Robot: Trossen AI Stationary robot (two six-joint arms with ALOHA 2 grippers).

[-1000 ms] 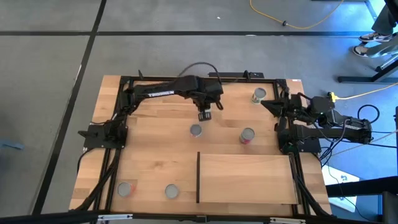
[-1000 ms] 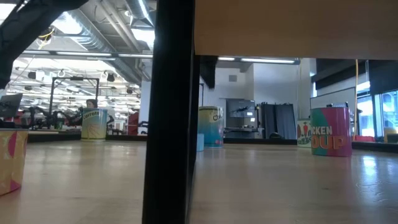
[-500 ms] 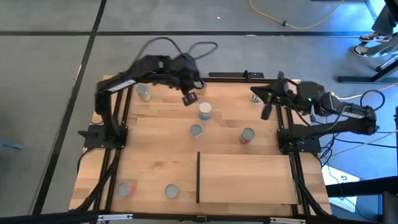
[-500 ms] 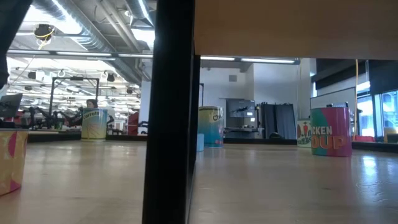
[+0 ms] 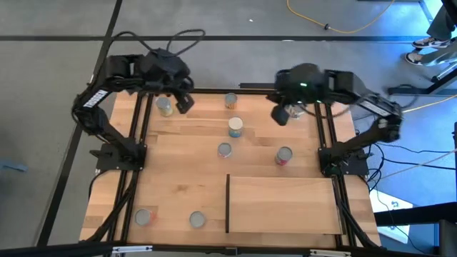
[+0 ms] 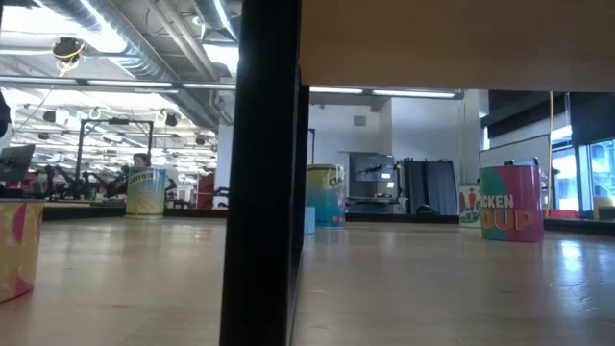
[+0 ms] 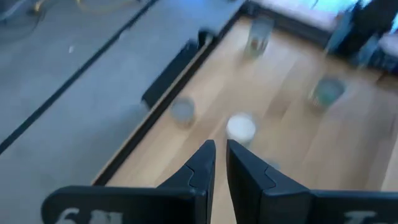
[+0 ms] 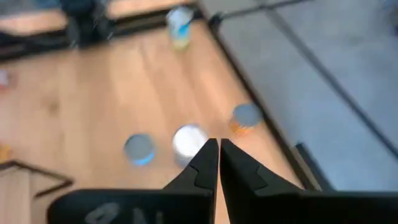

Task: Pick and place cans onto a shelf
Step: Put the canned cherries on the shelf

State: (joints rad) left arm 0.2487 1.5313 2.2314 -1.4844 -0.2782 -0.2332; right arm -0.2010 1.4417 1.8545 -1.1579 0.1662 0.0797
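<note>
Wood shelf (image 5: pixel 285 207): lies flat at the near right of the table, its dark strip on the short edge facing the middle; no can is on it, so the task looks barely begun.
Near cans: two grey-topped cans (image 5: pixel 145 217) (image 5: pixel 196 219) stand near each other at the near left, apart from the shelf.
Middle cans: a grey-topped can (image 5: pixel 225 150) and a red-sided can (image 5: pixel 283 155) stand just beyond the shelf; they look like the shortest carries.
White-topped can (image 5: pixel 235 127): upright farther back, between the two arms.
Far cans: one (image 5: pixel 230 101) near the back edge, one (image 5: pixel 165 107) at the far left.
Left gripper (image 5: pixel 184 103): raised over the far left, just beside the far-left can; its fingers are almost together with only a slit between them, and empty.
Right gripper (image 5: pixel 280 114): raised over the far right, fingers together and empty; probably neither arm has picked a target yet.
High view only: shows the whole layout and which arm is which.
Wrist views only: the left gripper (image 7: pixel 220 144) and the right gripper (image 8: pixel 219 142) each aim roughly toward the white-topped can, and each shows how its own fingers stand.
Low view only: shows label sides, such as a pink and teal soup can (image 6: pixel 516 202), though a dark post (image 6: pixel 259 173) blocks the centre and no gripper appears.
</note>
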